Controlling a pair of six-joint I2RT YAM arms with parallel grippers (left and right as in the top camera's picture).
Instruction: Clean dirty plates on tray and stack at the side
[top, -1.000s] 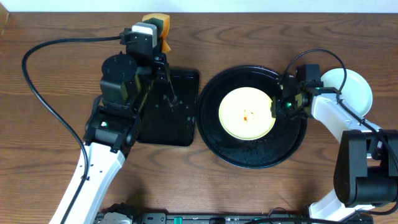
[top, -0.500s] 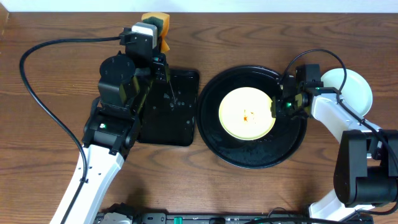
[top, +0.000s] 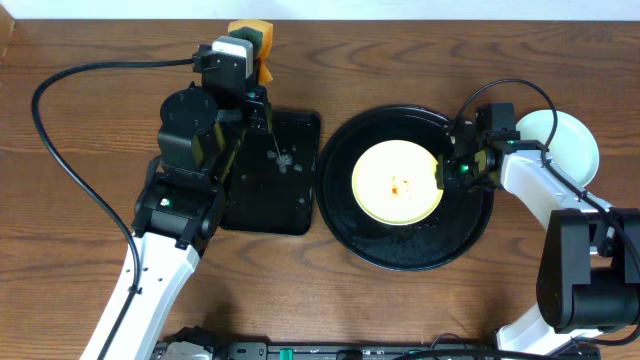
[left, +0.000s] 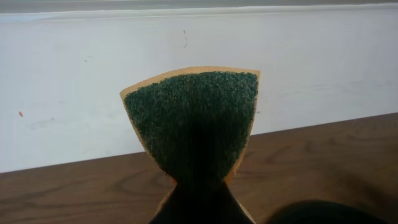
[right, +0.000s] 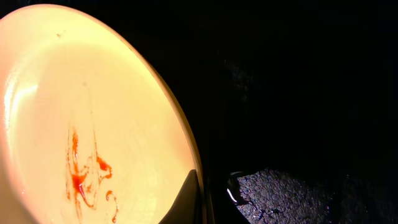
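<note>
Where the brown tabletop (top: 60, 250) runs right of its centre, the round black tray (top: 400, 255) lies flat, with a smaller rectangular black tray (top: 285, 200) just beside it on the left. The yellow plate (top: 385, 170) sits face up in the middle of the round tray, orange-red smears near its centre; being round, it has no long axis. A pale plate (top: 572, 135) lies near the right edge of the tabletop, partly behind the right arm. The right tool (top: 447, 170) is closed at the yellow plate's right rim; whether it pinches that rim I cannot tell. The left tool (top: 258, 70) clamps a sponge (top: 252, 38) at its waist near the far edge, its green face flaring out beyond the tips.
</note>
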